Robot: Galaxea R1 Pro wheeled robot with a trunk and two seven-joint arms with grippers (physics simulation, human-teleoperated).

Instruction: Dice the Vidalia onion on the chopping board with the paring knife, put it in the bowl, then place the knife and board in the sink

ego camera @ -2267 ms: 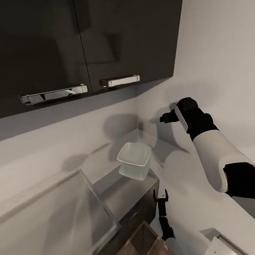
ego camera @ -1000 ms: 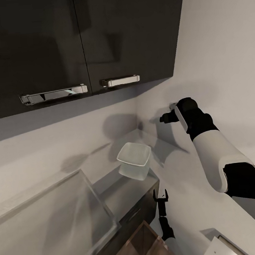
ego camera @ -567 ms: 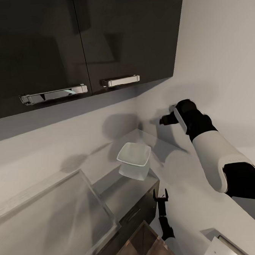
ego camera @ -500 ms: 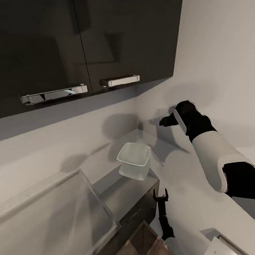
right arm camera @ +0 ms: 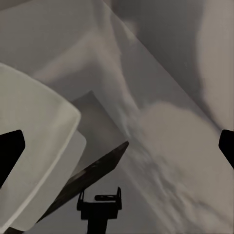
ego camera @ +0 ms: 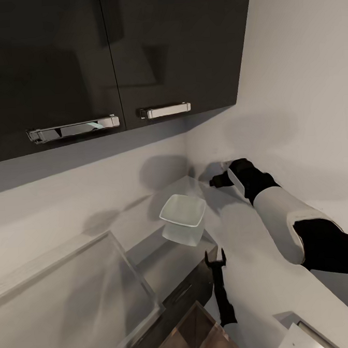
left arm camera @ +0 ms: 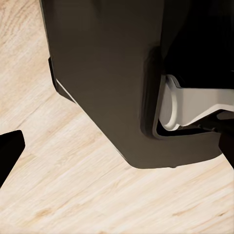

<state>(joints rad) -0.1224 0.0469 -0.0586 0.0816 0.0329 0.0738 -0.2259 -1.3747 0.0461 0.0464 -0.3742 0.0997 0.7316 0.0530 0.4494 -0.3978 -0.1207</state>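
Note:
The white squarish bowl (ego camera: 183, 211) sits on the grey countertop (ego camera: 146, 217) in the corner under the dark wall cabinets. My right gripper (ego camera: 214, 181) hangs just right of and above the bowl, close to the pale wall. In the right wrist view it (right arm camera: 117, 146) is open wide, with the bowl (right arm camera: 29, 146) ahead of it. My left gripper (ego camera: 215, 258) points upward below the bowl beside the counter's end, open and empty, and it (right arm camera: 100, 200) also appears in the right wrist view. The Vidalia onion, sink, chopping board and paring knife are out of view.
Glossy dark wall cabinets (ego camera: 108, 54) with steel bar handles (ego camera: 165, 110) hang above the counter. A pale wall (ego camera: 302, 82) stands at the right. A translucent pale panel (ego camera: 74, 300) is at the lower left. The left wrist view looks at light wood floor (left arm camera: 73, 185) and my dark base (left arm camera: 112, 73).
My right arm has dropped and swung left, bringing its gripper closer to the bowl. The left gripper has risen slightly. The bowl has not moved.

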